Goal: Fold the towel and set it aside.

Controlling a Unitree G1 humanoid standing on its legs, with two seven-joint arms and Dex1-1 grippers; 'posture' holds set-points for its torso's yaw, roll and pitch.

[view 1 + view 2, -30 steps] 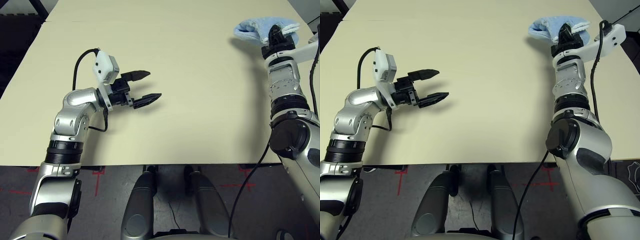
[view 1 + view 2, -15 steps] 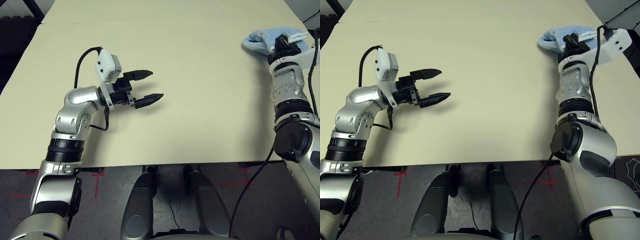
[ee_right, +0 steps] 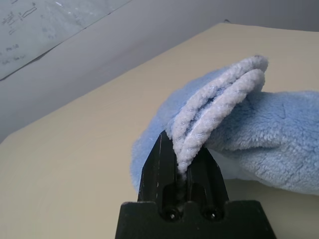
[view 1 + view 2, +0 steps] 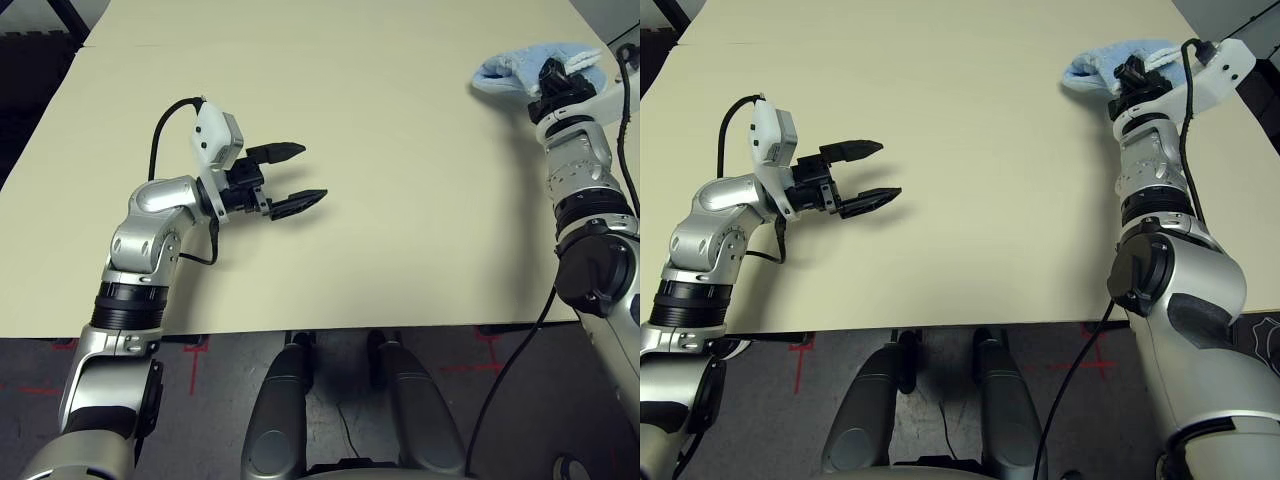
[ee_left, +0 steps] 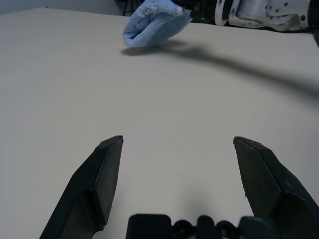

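Note:
The light blue towel (image 4: 520,66) is bunched into a folded bundle at the far right of the table. My right gripper (image 4: 552,72) is shut on the towel (image 3: 219,124); the right wrist view shows its doubled edge pinched between the black fingers (image 3: 164,164). My left gripper (image 4: 302,175) hovers over the left middle of the table, open and holding nothing. Its two fingers (image 5: 102,174) stand wide apart in the left wrist view, where the towel (image 5: 152,22) sits far across the table.
The cream table (image 4: 400,180) spreads bare between the two arms. Its right edge lies close to the towel, and dark floor shows past the left edge. A black cable (image 4: 1188,110) runs along my right forearm.
The right gripper with the towel swung outward to the right, then came back a little to the left. The left arm has stayed still.

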